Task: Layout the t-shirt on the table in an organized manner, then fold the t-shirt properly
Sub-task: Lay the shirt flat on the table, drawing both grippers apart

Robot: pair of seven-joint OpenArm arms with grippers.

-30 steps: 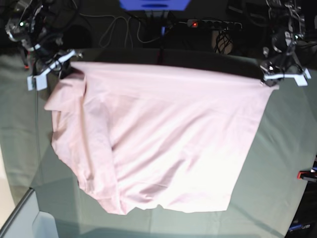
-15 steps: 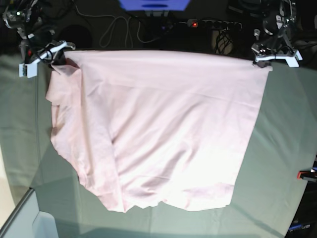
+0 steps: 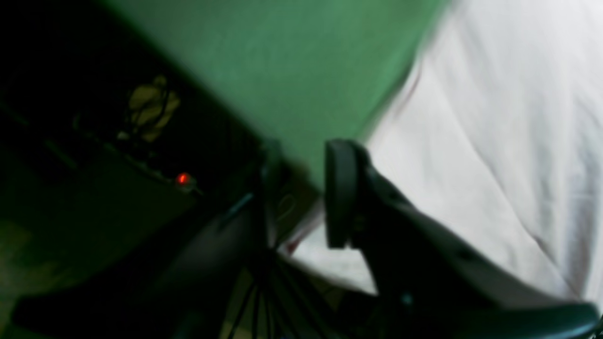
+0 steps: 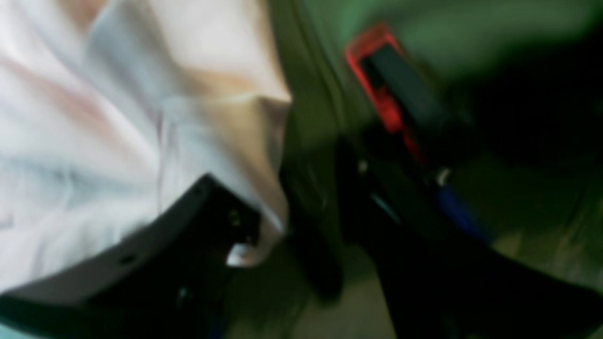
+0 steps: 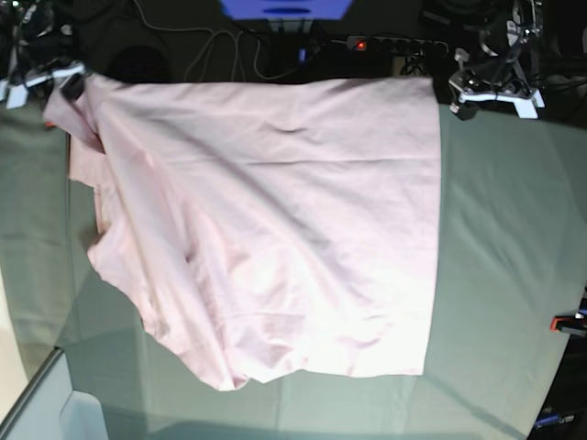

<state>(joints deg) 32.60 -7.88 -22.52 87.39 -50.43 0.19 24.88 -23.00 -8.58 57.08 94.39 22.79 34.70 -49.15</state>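
The pale pink t-shirt (image 5: 275, 220) lies spread on the grey-green table (image 5: 514, 229), its top edge along the far edge and its left side rumpled. In the base view my left gripper (image 5: 461, 99) sits just right of the shirt's far right corner, apart from it. The left wrist view shows the left gripper (image 3: 306, 150) open, with the shirt (image 3: 494, 117) beside its fingers. My right gripper (image 5: 57, 82) is at the far left corner. In the right wrist view the right gripper (image 4: 278, 165) is open, with the shirt's corner (image 4: 226, 127) draped loosely between the jaws.
A power strip with a red light (image 5: 394, 43) and cables lie on the dark floor beyond the far edge. A red-and-black clamp (image 5: 569, 323) grips the right table edge; another clamp (image 4: 377, 80) shows near the right gripper.
Both arms drew the shirt's top edge back to the table's far edge. Both grippers went from shut on the corners to open, and the left one now sits apart from the cloth.
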